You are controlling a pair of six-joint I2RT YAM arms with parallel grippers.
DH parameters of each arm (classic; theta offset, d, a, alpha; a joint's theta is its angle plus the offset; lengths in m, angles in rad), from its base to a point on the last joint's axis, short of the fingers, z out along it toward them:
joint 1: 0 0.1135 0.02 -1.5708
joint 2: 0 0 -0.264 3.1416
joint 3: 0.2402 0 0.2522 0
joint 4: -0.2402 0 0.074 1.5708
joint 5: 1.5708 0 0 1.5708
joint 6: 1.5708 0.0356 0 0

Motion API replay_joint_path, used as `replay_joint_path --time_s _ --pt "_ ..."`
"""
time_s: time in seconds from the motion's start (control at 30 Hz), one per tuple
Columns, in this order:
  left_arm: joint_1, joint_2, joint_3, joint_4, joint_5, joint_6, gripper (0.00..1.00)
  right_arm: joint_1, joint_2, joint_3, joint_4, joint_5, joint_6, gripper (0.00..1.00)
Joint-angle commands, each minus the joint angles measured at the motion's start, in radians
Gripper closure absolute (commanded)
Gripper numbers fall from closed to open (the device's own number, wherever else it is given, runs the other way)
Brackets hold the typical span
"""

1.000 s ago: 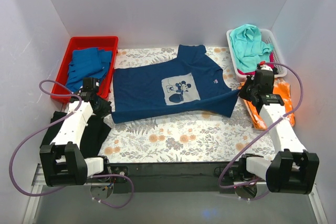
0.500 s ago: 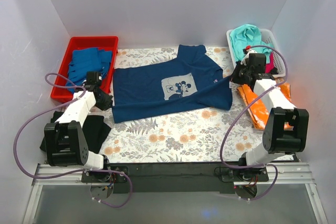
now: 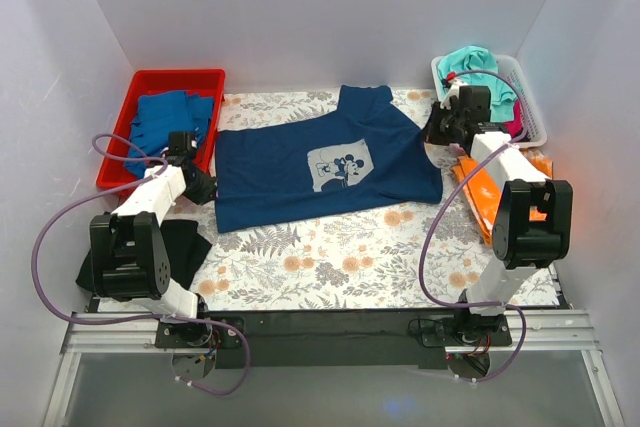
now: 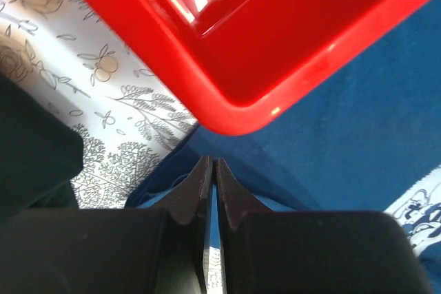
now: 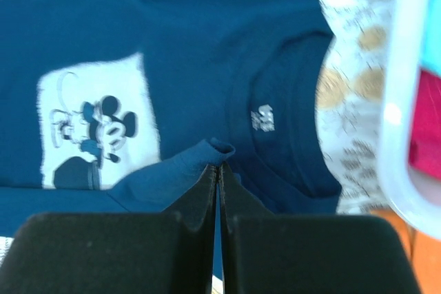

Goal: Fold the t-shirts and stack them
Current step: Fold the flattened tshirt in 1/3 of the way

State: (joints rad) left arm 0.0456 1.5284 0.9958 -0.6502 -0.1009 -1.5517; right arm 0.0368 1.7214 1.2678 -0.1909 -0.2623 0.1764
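On the table, step: the first fold of the navy shirt (image 3: 325, 169) looks to be in hand, with each gripper pinching one side of it.
Next move: I think both arms should lift and carry their edges across together, so the cloth does not bunch.
Left gripper (image 4: 211, 182): clenched on a thin bit of navy cloth, right below the corner of the red bin (image 4: 275, 46).
Right gripper (image 5: 219, 185): clenched on a small raised fold of the shirt, near the collar.
Where the shirt is: middle of the top view, spread on the flowery table (image 3: 330, 257).
How it looks: dark blue, soft, mostly flat, with a pale square mouse picture (image 3: 343, 167) on the front.
Other shirts: blue ones in the red bin at upper left, teal (image 3: 478, 69) in the white basket (image 3: 530, 119) at upper right, orange (image 3: 480, 192) at right, black (image 3: 175, 252) at lower left.
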Motion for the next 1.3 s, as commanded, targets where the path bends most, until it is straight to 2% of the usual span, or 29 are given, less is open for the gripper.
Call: replay_joint_path --time_s 0.0,0.2,0.5,0.97,1.27 --pt "-0.001 -0.008 0.044 0.021 -0.017 0.015 1.0 0.032 -0.017 0.09 0.039 -0.044 -0.044 0.99" --pt "-0.001 -0.007 0.037 0.027 -0.01 0.008 1.0 0.06 -0.023 0.104 0.053 -0.064 -0.052 0.99" --pt "-0.003 -0.013 0.018 0.032 -0.011 0.007 1.0 0.06 0.058 0.114 0.045 -0.113 -0.051 0.99" --pt "-0.001 -0.036 0.001 0.009 -0.029 -0.019 1.0 0.083 0.092 0.261 0.041 -0.092 -0.054 0.99" --pt "-0.003 -0.031 -0.034 -0.002 -0.042 -0.047 1.0 0.083 0.167 0.327 0.042 -0.072 -0.035 0.99"
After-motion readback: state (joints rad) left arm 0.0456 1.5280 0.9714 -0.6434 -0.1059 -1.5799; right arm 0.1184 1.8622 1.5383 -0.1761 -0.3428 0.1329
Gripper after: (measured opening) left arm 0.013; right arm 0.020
